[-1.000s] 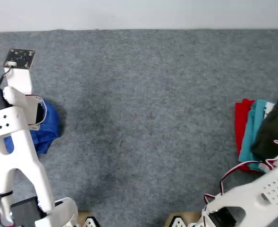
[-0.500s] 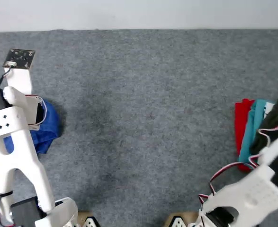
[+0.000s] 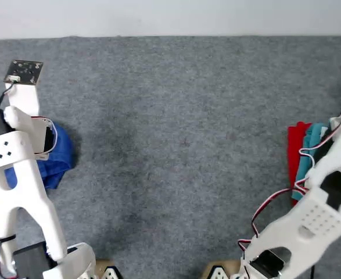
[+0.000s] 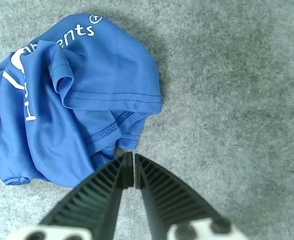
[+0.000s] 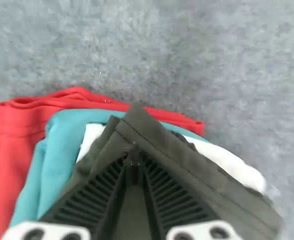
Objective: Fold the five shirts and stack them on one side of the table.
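Observation:
A crumpled blue shirt (image 4: 71, 95) lies on the grey table at the left edge (image 3: 61, 158). My left gripper (image 4: 129, 162) is shut just off the shirt's near edge, with nothing between its fingers. At the right edge is a folded stack: a red shirt (image 5: 21, 130) at the bottom (image 3: 295, 151), a teal shirt (image 5: 46, 155) on it (image 3: 311, 142), then a white shirt (image 5: 227, 165) and a dark shirt (image 5: 187, 155) on top. My right gripper (image 5: 134, 161) is shut on a fold of the dark shirt, which tents up toward it. The right arm (image 3: 327, 197) covers much of the stack from above.
Grey carpet-like table (image 3: 182, 133) stretches open between the two arms. The left arm (image 3: 19, 174) stands over the blue shirt. A pale wall strip (image 3: 170, 17) bounds the far edge.
The right arm has swung from the front right corner up over the stack, now covering the dark shirt. The left arm and blue shirt have not moved.

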Robot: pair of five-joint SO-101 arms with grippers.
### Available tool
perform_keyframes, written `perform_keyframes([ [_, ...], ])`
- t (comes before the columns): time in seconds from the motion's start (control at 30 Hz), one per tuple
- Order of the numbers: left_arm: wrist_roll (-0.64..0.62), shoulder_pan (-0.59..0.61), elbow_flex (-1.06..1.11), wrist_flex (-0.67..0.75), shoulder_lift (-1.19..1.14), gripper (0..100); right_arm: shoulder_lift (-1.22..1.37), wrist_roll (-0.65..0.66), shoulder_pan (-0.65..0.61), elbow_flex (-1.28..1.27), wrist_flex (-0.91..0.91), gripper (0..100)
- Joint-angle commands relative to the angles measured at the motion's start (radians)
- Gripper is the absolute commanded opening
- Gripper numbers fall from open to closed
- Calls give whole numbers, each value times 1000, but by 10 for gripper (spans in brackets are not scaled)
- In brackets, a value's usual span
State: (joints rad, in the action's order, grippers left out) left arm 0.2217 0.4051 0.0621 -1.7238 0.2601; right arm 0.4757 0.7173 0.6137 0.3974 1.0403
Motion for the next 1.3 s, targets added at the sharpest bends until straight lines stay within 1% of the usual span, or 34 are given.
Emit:
perform_keyframes([
  [0.0,8,-2,-5,8,40,15,-173,-12,35,55,160,9],
  [0.17,5,-3,-8,8,40,15,-254,-9,50,52,429,9],
  [0.33,6,-3,-8,8,40,15,-260,-9,62,52,650,9],
  [0.4,6,-2,-8,8,40,15,-254,-12,67,40,705,9],
  [0.53,6,-2,-8,8,40,15,-209,-15,65,-94,699,9],
  [0.67,6,-2,-8,8,40,15,-134,-17,51,-270,587,9],
  [0.73,6,-2,-8,8,40,15,-120,-17,42,-308,570,9],
  [0.8,6,-2,-8,8,40,15,-128,-17,36,-299,598,9],
  [0.9,6,-2,-8,8,40,15,-193,-17,31,-244,650,9],
  [1.03,6,-2,-8,8,40,15,-315,-11,-10,-193,717,9],
  [1.2,8,6,-10,9,40,16,-495,-17,-41,-210,751,9],
  [1.27,9,35,-10,9,40,19,-559,-17,-41,-235,751,9],
])
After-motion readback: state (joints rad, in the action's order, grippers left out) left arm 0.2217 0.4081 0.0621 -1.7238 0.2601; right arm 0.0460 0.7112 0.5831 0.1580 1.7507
